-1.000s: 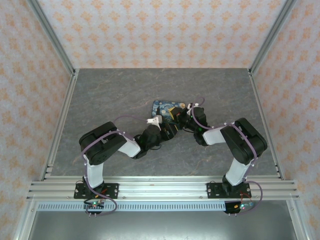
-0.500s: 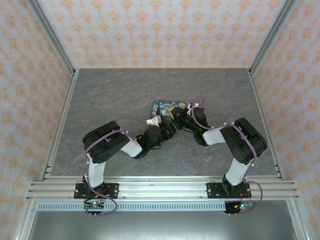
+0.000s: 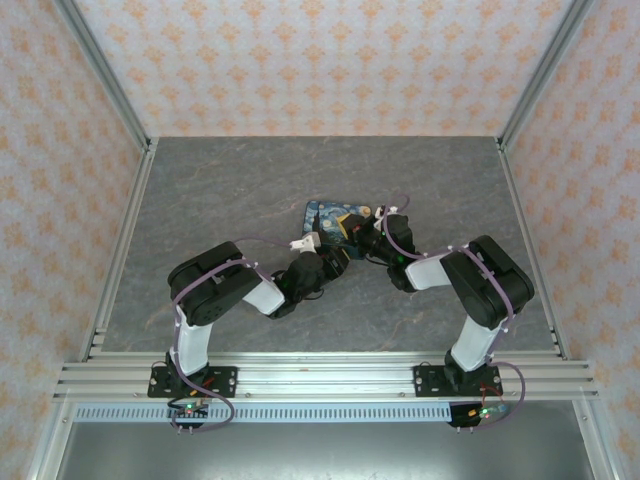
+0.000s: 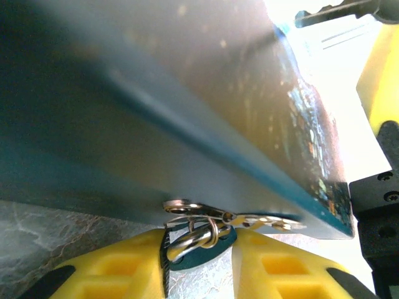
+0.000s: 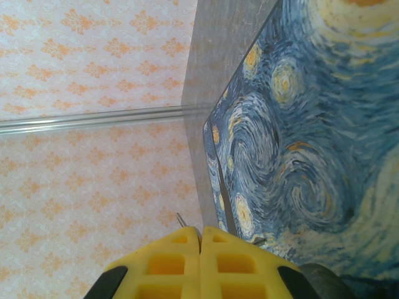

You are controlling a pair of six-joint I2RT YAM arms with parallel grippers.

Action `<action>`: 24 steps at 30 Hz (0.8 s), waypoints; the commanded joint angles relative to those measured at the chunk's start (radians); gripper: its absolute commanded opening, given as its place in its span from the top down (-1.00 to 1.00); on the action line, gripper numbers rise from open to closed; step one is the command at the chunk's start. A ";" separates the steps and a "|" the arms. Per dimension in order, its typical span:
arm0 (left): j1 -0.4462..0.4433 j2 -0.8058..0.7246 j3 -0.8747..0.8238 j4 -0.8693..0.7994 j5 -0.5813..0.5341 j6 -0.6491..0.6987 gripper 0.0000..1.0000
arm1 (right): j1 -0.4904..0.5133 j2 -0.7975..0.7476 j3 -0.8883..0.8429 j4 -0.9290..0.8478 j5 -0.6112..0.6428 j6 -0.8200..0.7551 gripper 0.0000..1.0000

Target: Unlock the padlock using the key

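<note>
Over the grey marbled table [image 3: 220,200], both arms reach in and meet at the flat blue-and-yellow box with the swirling night-sky print [image 3: 325,213], which lies near the middle. The left gripper [image 3: 337,257] comes at the box's near edge, and the right gripper [image 3: 365,238] sits just beside it at the box's right corner.

From the left wrist, the box's dark teal side wall [image 4: 187,112] looms overhead. Right under its lower edge, the tiny dark teal-tinted metal padlock [image 4: 218,240] sits between the yellow fingers of the left gripper [image 4: 199,258]. It fills the gap, and the pads close in on it from both sides. A small silver metal ring [image 4: 187,207] hangs there against the box edge.

From the right wrist, the right gripper [image 5: 201,240] has its yellow pads pressed together, seam to seam. A thin silver metal tip [image 5: 180,219] pokes up just beside that seam; I cannot tell whether it is the key.
</note>
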 commanded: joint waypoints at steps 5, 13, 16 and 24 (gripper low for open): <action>-0.008 0.005 -0.001 -0.009 -0.040 -0.005 0.60 | 0.007 0.029 -0.027 -0.027 0.012 0.012 1.00; -0.007 -0.005 0.000 -0.009 -0.032 -0.012 0.98 | 0.007 0.035 -0.026 -0.028 0.012 0.012 1.00; -0.007 -0.026 -0.009 -0.009 -0.024 -0.030 1.00 | 0.008 0.035 -0.025 -0.030 0.011 0.014 1.00; -0.007 -0.137 -0.015 -0.130 -0.003 -0.037 1.00 | 0.007 0.036 -0.025 -0.029 0.010 0.012 1.00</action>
